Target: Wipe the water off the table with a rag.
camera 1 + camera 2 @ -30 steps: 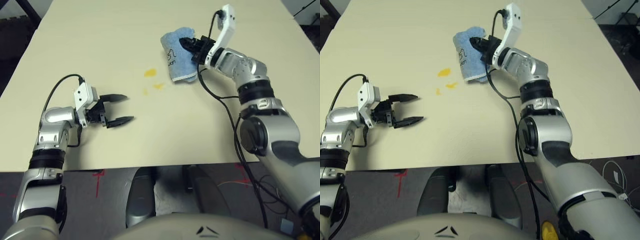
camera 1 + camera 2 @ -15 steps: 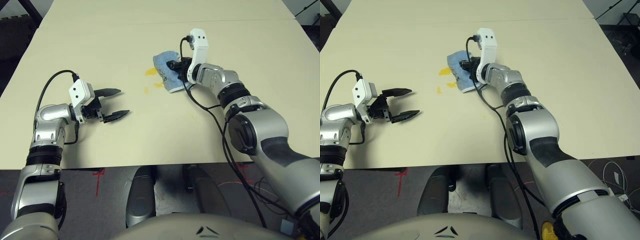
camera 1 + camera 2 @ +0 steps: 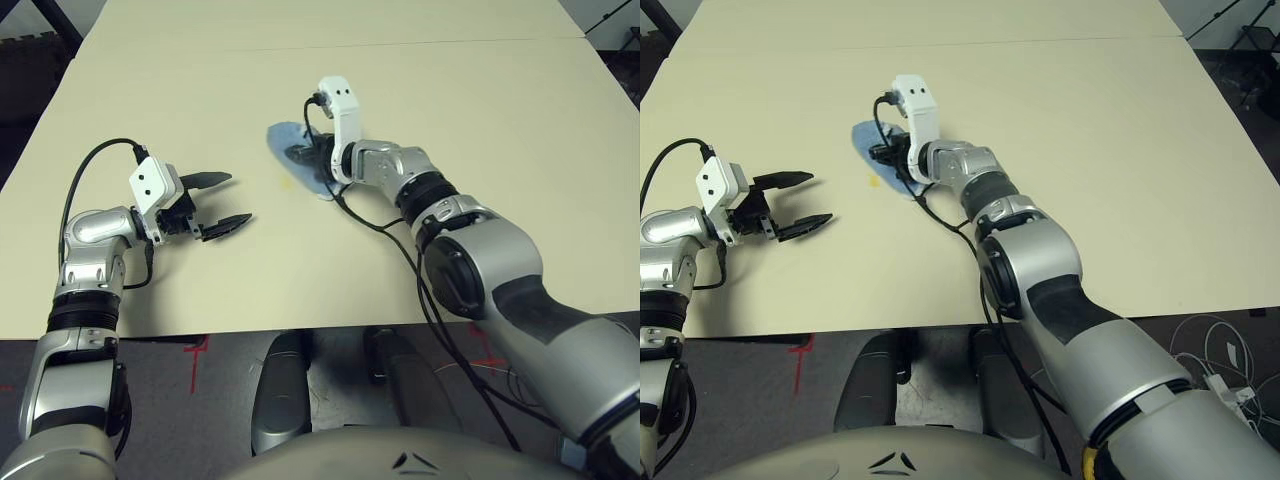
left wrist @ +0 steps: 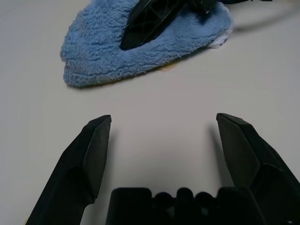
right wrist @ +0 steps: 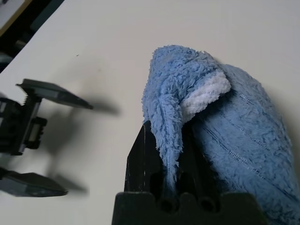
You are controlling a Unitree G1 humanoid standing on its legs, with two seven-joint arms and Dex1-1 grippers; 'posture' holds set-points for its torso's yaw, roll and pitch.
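On the bench [image 3: 480,120], the right end effector [image 3: 308,156] presses the rag [image 3: 290,148] flat, fingers closed on it. Near it, the left end effector [image 3: 232,201] hovers wide open and empty.

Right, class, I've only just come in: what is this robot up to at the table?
The right gripper is clamped on the blue rag, pressing it flat on the table where water was spilt. One small yellow spot lies uncovered beside the rag. The left gripper hovers open nearby, holding nothing.
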